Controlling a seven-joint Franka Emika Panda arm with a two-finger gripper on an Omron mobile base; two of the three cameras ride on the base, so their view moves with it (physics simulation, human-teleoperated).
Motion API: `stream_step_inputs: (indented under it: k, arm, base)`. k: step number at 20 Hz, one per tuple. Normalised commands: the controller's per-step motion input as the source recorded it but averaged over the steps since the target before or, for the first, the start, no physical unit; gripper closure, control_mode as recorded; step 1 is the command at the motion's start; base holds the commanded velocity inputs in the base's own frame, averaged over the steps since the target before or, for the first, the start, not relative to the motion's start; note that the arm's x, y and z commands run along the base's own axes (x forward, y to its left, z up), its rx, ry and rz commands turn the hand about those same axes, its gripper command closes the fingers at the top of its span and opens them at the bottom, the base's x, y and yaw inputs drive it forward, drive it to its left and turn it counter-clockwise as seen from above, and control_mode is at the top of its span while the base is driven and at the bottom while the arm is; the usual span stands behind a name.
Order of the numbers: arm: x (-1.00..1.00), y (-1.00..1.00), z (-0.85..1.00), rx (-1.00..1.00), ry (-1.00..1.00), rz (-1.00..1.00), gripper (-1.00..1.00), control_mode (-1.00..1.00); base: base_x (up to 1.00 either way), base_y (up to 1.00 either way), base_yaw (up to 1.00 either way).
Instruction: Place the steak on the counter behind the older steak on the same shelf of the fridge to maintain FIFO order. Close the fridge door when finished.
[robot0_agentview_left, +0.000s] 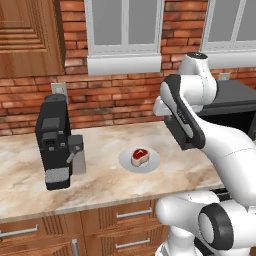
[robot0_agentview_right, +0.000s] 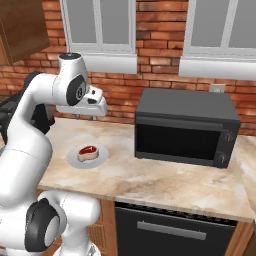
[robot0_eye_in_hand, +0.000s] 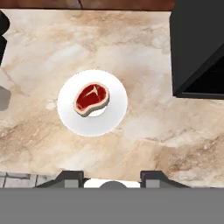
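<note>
White plate (robot0_agentview_left: 150, 164); black coffee machine (robot0_agentview_left: 54, 141) left; black microwave (robot0_agentview_right: 186, 126) right.

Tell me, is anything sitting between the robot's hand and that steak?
Nothing visible. The hand view looks straight down at the steak on its white plate, with both fingertips apart at the bottom and bare counter around it. The coffee machine and microwave stand well aside.

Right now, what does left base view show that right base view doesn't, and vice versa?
Left base view alone: the whole black coffee machine standing on the counter left of the plate, a wooden wall cabinet above it, and brown drawers with silver bar handles.

Right base view alone: the whole black microwave on the counter, right of the plate, with a dark oven front below.

Both: the steak on its white plate, the brick wall, windows and the white arm.
</note>
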Motion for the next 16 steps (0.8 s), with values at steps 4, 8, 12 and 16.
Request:
stream_step_inputs:
  k: [4, 8, 12, 16]
  arm:
    - [0.0, 0.14, -0.36, 0.0, 0.18, 0.0, -1.0, -1.0]
    - [0.0, 0.85, -0.86, -0.09, 0.19, -0.13, -1.0, -1.0]
    - [0.0, 0.97, -0.99, -0.02, 0.0, -0.53, -1.0, -1.0]
    - [0.0, 0.46, -0.84, 0.03, 0.0, -0.61, -1.0, -1.0]
  base:
    - [0.0, 0.0, 0.0]
    - [0.0, 0.0, 0.0]
    - [0.0, 0.0, 0.0]
    - [0.0, 0.0, 0.0]
